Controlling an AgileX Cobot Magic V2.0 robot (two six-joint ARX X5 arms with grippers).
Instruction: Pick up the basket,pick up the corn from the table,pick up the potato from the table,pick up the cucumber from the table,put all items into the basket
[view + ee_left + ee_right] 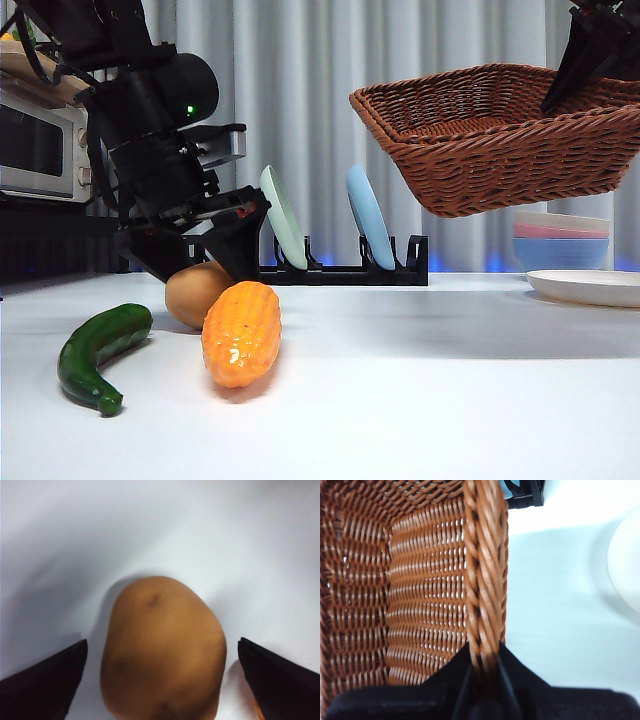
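The tan potato lies on the white table, and my left gripper is lowered over it. In the left wrist view the left gripper is open, one black jaw on each side of the potato, neither touching it. The orange corn lies just in front of the potato. The green cucumber lies to the left. The wicker basket hangs tilted in the air at upper right. My right gripper is shut on the rim of the basket.
A black dish rack holding a pale green plate and a blue plate stands behind the vegetables. A microwave is at far left. Stacked bowls and a white plate sit at the right.
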